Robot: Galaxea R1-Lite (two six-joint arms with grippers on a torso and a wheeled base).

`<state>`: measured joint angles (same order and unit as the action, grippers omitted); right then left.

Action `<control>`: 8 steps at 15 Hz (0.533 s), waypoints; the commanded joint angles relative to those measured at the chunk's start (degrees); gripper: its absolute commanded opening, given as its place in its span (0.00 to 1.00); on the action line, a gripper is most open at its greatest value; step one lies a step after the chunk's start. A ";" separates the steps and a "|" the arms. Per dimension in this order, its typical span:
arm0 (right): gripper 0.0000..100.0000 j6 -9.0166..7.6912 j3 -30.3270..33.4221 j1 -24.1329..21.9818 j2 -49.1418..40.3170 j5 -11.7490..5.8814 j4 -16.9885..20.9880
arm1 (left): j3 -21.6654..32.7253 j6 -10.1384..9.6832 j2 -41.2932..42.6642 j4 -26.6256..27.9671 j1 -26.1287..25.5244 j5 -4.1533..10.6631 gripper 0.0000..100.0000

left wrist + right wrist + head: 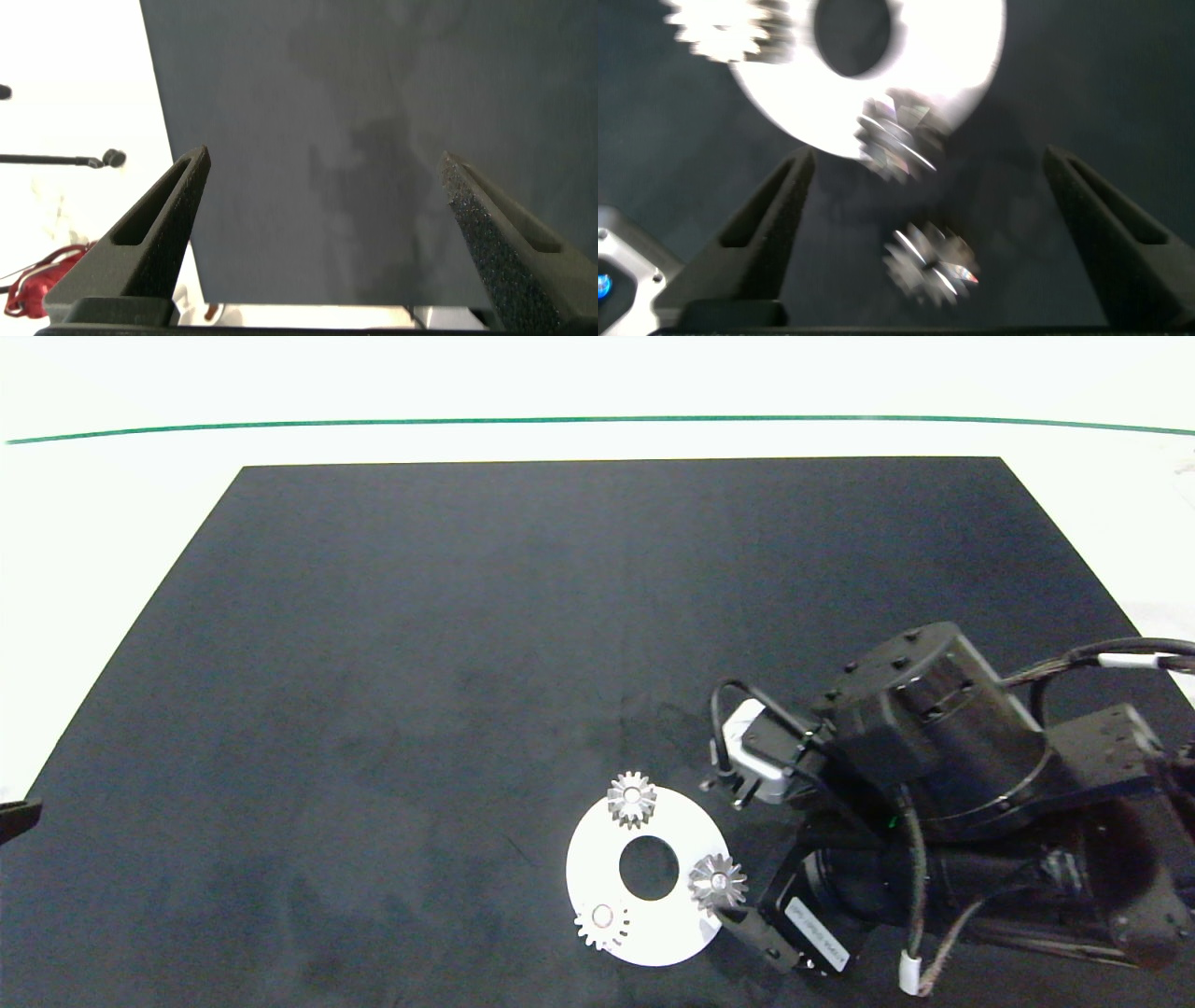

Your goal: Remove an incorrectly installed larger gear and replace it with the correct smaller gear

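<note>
A white disc (588,859) with a centre hole lies on the black mat and carries three gears near its rim. At its right edge sits the larger gear (717,882) (896,140), with splayed pointed teeth. My right gripper (752,933) (929,154) is open just right of that gear, fingers spread wide and holding nothing. The smaller gear (929,261) lies on the mat between those fingers, short of the disc; in the head view the arm hides it. My left gripper (324,157) hangs open and empty over the mat's left edge.
A grey stubby-toothed gear (631,798) sits at the disc's far rim and a pale whitish gear (600,922) (719,23) at its near-left rim. The black mat (420,663) stretches bare to the left and back. The right arm's bulk (934,747) covers the near-right corner.
</note>
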<state>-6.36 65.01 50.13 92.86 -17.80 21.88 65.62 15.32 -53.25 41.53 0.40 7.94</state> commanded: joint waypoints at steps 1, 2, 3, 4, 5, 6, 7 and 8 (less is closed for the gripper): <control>1.00 4.78 -6.30 -2.75 -12.44 -8.04 0.00 | -1.20 -0.38 0.34 -2.51 0.30 -0.03 1.00; 1.00 5.22 -9.55 -4.51 -18.15 -10.33 0.00 | -2.43 -0.29 2.45 -4.09 0.30 -0.03 1.00; 1.00 5.31 -12.45 -6.27 -23.42 -12.00 0.00 | -3.22 -0.73 4.12 -5.23 0.48 0.06 1.00; 1.00 5.31 -14.39 -8.99 -27.99 -14.81 0.00 | -4.36 -3.46 7.37 -5.50 0.30 -0.03 1.00; 1.00 5.22 -16.06 -11.72 -33.53 -17.01 0.09 | -6.82 -8.29 11.41 -5.59 -0.14 -0.03 1.00; 1.00 5.05 -17.64 -14.09 -38.63 -17.01 0.27 | -9.99 -10.23 14.49 -6.11 0.13 -0.03 1.00; 1.00 4.61 -19.22 -17.26 -43.37 -17.09 0.35 | -12.54 -10.23 17.92 -7.52 0.39 -0.03 1.00; 1.00 3.55 -21.33 -21.12 -48.21 -17.27 0.44 | -14.82 -10.05 22.40 -9.89 0.48 0.24 1.00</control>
<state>-1.76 49.23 37.49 59.70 -33.24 21.99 56.03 6.39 -40.31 33.84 0.60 7.91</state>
